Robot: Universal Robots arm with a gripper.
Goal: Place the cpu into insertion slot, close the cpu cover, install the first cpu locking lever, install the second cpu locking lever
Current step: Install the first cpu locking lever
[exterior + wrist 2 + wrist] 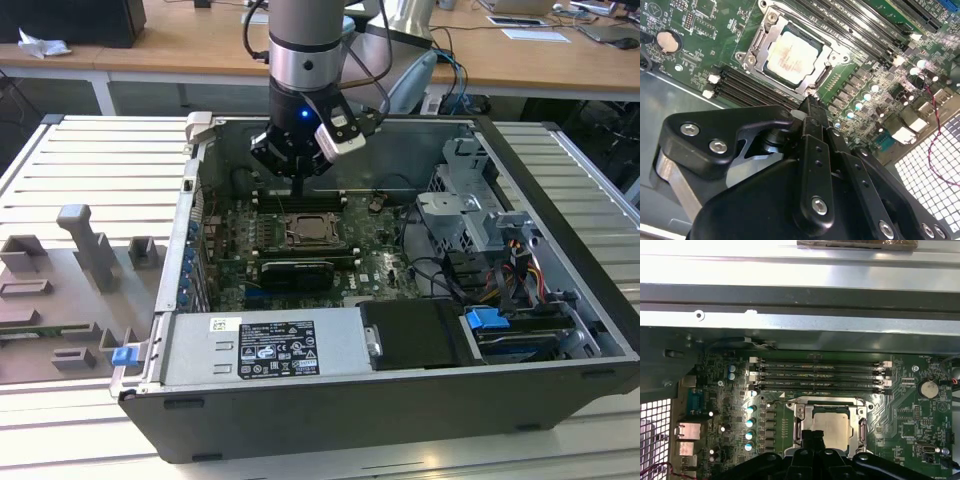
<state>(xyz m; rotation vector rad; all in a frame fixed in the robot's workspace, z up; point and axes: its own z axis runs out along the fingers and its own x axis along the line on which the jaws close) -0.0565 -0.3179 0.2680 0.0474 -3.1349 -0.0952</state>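
Where the gripper (812, 102) narrows to its tip in the second wrist view, the jaws are pressed together with nothing between them. The tip hangs just beside the near edge of the socket assembly; contact with it cannot be confirmed.

Findings at the socket: the cpu (792, 54) lies flat in the insertion slot (821, 76), pale top upward and square to the opening. The cpu cover (756, 47) is down around it, its grey frame bordering the chip on all sides in both wrist views.

Assessment: placement is judged done and the cover judged closed. Neither locking lever can be made out clearly enough to say whether it is latched, so those two steps are recorded as open.

Surroundings: the black memory slots (747, 85) run alongside the socket. A coin battery (667, 42) sits further off on the green board (715, 30). In the exterior view the arm stands over the board inside the open computer case (400, 420), with the power supply (270, 345) along the case's near side.
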